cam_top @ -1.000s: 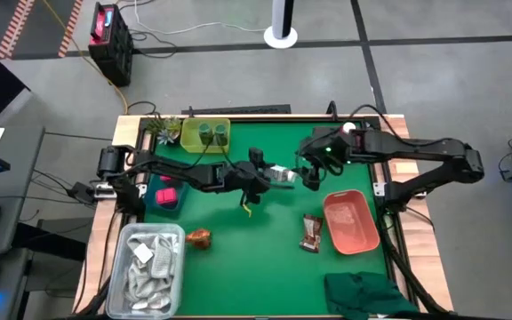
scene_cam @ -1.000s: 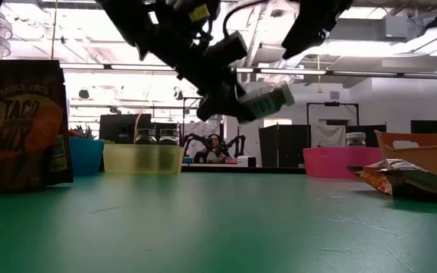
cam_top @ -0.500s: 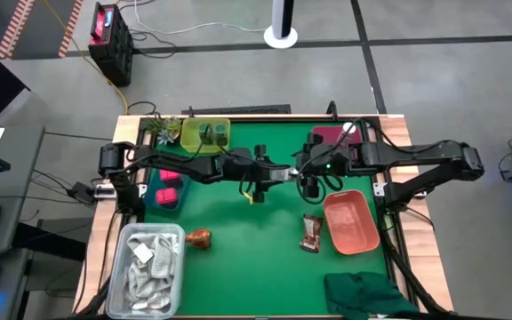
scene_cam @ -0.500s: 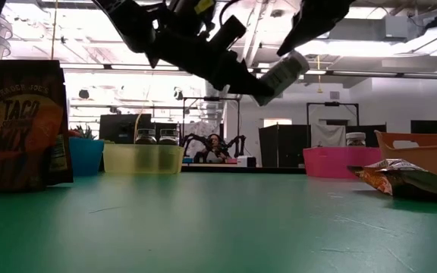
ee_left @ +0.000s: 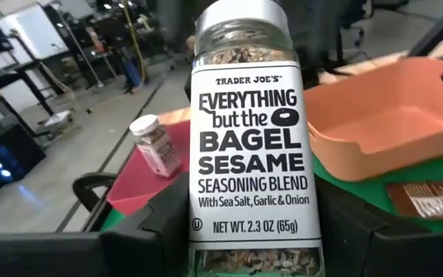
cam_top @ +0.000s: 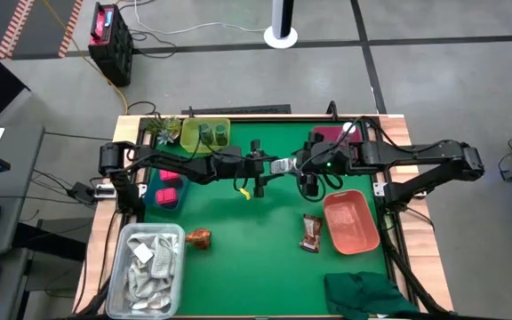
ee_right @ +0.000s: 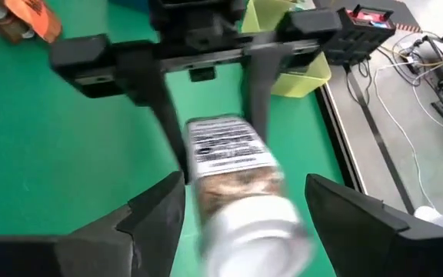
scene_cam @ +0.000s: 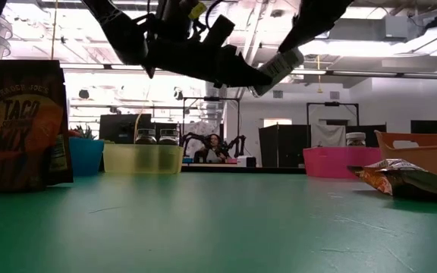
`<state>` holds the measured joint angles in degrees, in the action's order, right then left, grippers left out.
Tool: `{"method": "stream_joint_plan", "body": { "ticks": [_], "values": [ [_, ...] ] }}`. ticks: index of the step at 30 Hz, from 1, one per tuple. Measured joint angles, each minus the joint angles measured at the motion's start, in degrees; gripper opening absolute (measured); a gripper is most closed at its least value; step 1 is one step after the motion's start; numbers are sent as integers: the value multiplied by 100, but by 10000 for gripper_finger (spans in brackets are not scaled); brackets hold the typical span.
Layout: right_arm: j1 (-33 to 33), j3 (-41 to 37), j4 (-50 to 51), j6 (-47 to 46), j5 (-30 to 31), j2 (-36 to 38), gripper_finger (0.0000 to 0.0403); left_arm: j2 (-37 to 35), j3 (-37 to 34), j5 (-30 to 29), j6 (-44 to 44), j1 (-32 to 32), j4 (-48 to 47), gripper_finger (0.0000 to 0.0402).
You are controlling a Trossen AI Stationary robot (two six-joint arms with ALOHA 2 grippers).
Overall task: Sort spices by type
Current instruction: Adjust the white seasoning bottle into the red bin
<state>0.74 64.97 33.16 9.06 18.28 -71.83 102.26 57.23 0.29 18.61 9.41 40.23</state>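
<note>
Gripping seasoning bottle (ee_left: 249,146) in left gripper (cam_top: 269,167) mid-table; right gripper (ee_right: 241,231) open around cap; risks dropping if released early.

I see a clear glass seasoning bottle (ee_left: 250,154) with a silvery-white cap and a white label in bold black lettering; its contents are speckled tan, white and black. Behind it sits a magenta bin (ee_left: 148,181) holding a second white-capped bottle (ee_left: 155,144) with reddish-brown flecks. Beside the held bottle is a salmon-orange plastic tray (cam_top: 352,220) on the green felt table (cam_top: 256,258). A translucent yellow-green bin (cam_top: 205,133) holds dark green jars (cam_top: 212,132). A teal bin (cam_top: 165,190) carries hot-pink packs (cam_top: 167,194). A brown sachet (cam_top: 311,233) lies left of the tray.
</note>
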Motion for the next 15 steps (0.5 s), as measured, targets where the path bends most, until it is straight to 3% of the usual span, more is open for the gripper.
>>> {"method": "stream_joint_plan", "body": {
  "ticks": [6, 15],
  "values": [
    [-34, 0, -547, 144, -96, -7, 297, 0, -105, -6, -44, -1, 221, 194],
    [-27, 0, -326, 199, -156, -28, 297, -2, -105, 9, -46, -2, 416, 194]
  ]
}}
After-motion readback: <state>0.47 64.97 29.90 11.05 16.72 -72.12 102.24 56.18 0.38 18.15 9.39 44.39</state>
